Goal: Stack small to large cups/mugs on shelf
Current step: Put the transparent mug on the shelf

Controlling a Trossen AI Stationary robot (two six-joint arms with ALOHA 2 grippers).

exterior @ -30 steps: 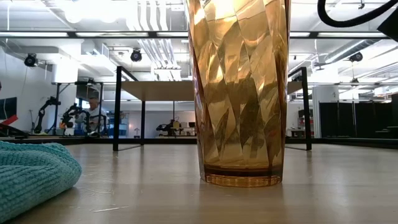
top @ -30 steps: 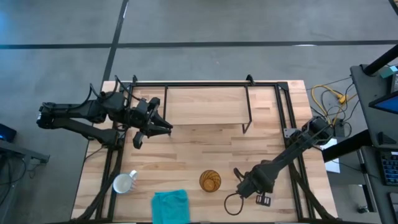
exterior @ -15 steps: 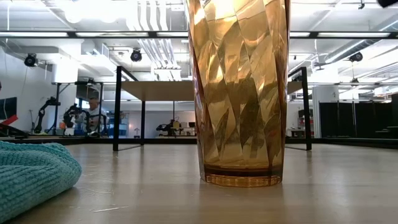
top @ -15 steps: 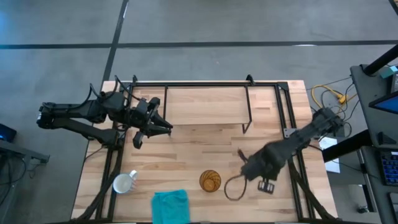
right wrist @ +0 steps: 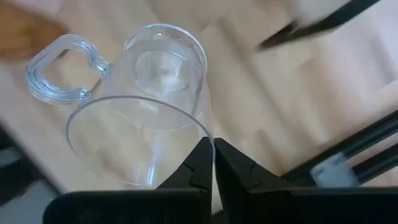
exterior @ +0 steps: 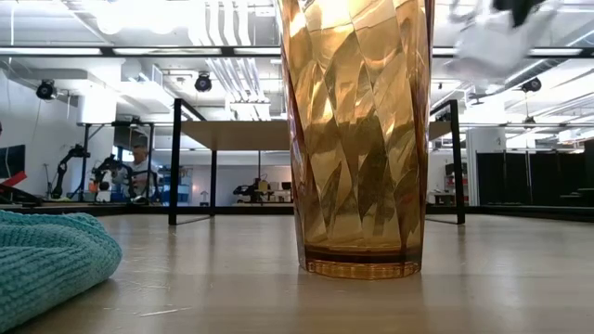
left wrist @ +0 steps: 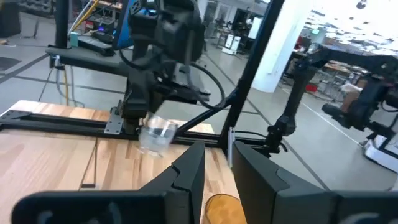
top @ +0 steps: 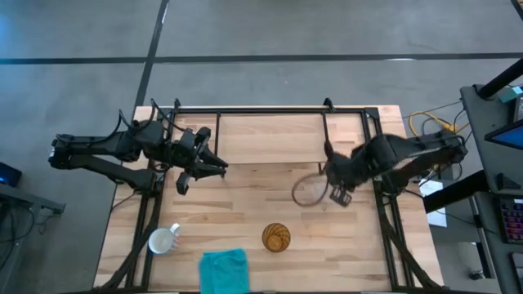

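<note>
Clear glass mug (right wrist: 140, 106) fills my right wrist view, its handle (right wrist: 59, 71) off to one side, and my right gripper (right wrist: 211, 163) has its two fingers pressed together on the rim, so I've got it by the wall of the cup. It hangs tilted in the air, open mouth toward the camera, with the wood of the counter (top: 245, 204) under it. From above, the mug (top: 309, 190) shows as a faint blur just in front of the shelf's right front leg, with my right gripper (top: 331, 181) right beside it. My left wrist camera catches the same mug (left wrist: 157, 135) held up off the counter under the dark right arm.

Closest to the front edge of the counter, the teal cloth (top: 224, 269) lies bunched. Just beside it to the right stands the amber tumbler (top: 276, 238), upright, and it towers across the low view (exterior: 357, 139). The white mug (top: 163, 240) sits on the counter near the front left, left of the cloth, apart from the tumbler.

Farther back, my left gripper (top: 219, 165) hovers off the shelf's left front corner, fingers slightly apart and holding nothing. Behind that is the shelf (top: 270, 137), a light board on a black wire frame at the counter's far side, with no cup on its top.
</note>
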